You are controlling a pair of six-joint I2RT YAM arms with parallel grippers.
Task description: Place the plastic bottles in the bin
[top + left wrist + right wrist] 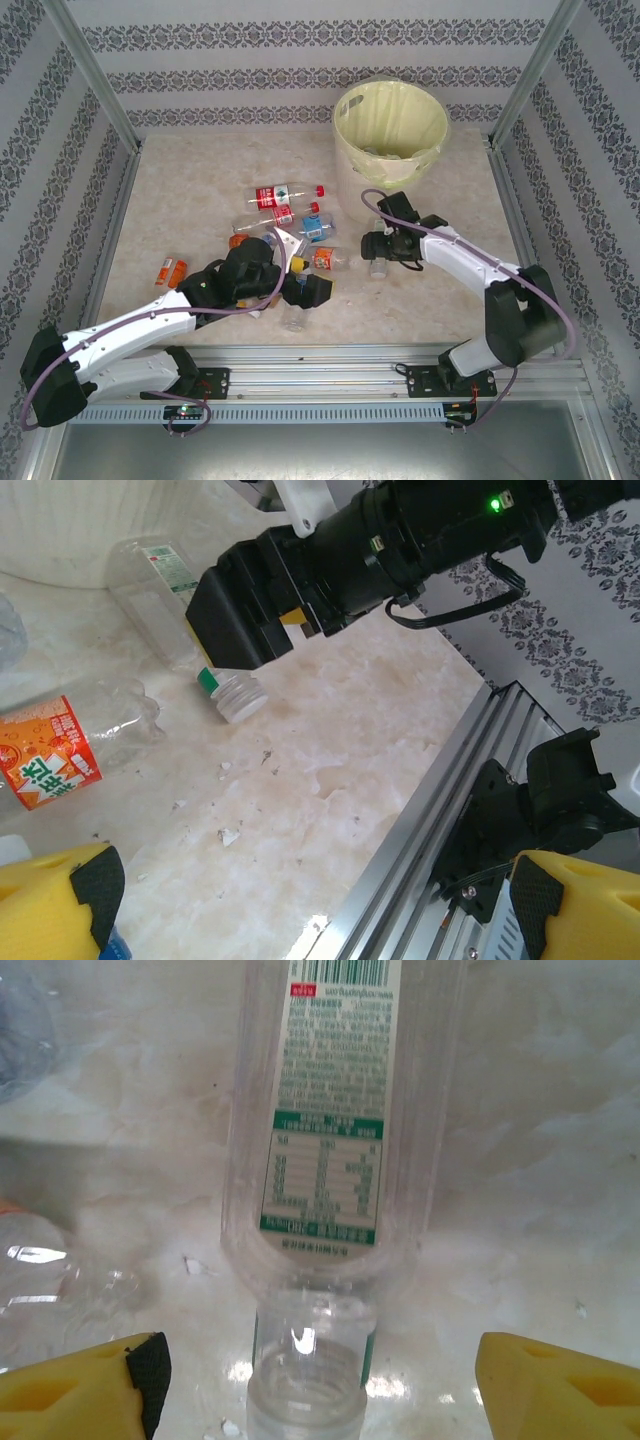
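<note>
Right wrist view: right pincer (320, 1388) stood open, astride the neck of green-label bottle (325, 1110) lying on worktop (540, 1160), not touching it. An orange-label bottle (50, 755) lay near. The left pincer (315, 905) gaped empty; bin (372, 172) stood behind.

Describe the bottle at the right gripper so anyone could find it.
From the pale-yellow bin, come nearer to the right gripper. The clear bottle lies between its open fingers; its green-and-white label sets it apart from the red-, blue- and orange-labelled pile.
</note>
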